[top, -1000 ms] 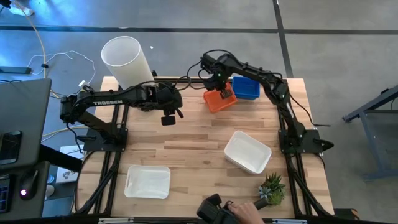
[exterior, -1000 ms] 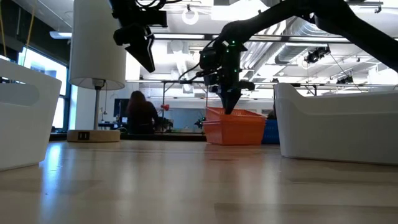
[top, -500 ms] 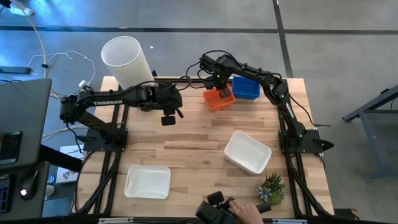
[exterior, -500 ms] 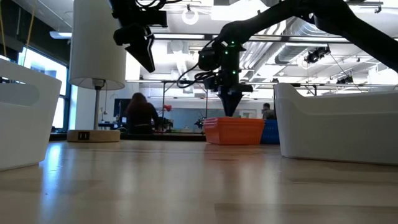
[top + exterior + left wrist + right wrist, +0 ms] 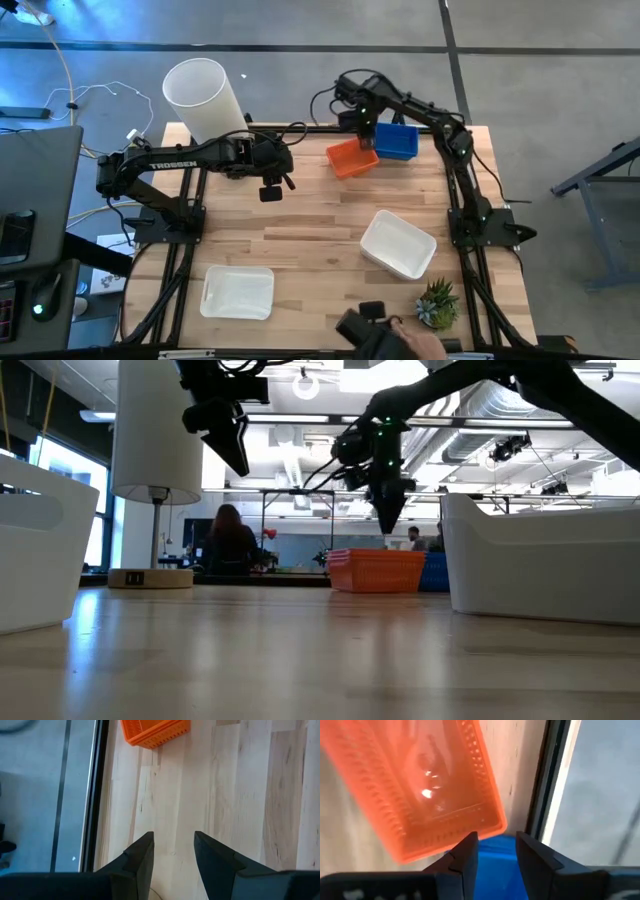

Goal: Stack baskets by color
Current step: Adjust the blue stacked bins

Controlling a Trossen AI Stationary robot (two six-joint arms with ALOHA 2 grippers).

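An orange mesh basket (image 5: pixel 350 158) rests flat on its bottom at the table's far side, with a blue basket (image 5: pixel 397 141) just to its right. My right gripper (image 5: pixel 366 136) hangs open above the gap between them, pointing down, clear of both (image 5: pixel 388 522). In the right wrist view the orange basket (image 5: pixel 420 785) and the blue basket (image 5: pixel 495 865) lie below the parted fingers. My left gripper (image 5: pixel 270 190) waits open in the air left of the orange basket (image 5: pixel 155 730). Two white baskets (image 5: pixel 237 292) (image 5: pixel 398 243) sit nearer the front.
A tall white cylinder lamp (image 5: pixel 205 98) stands at the far left corner. A small potted plant (image 5: pixel 437 303) sits at the near right. A person's hand with a dark device (image 5: pixel 385 338) shows at the near edge. Bare wood lies in the table's middle (image 5: pixel 310 225).
My right gripper has opened and let go of the orange basket, which was tilted in its hold and now lies flat on the table. The gripper has then risen, rolled at the wrist and shifted toward the blue basket on the right.
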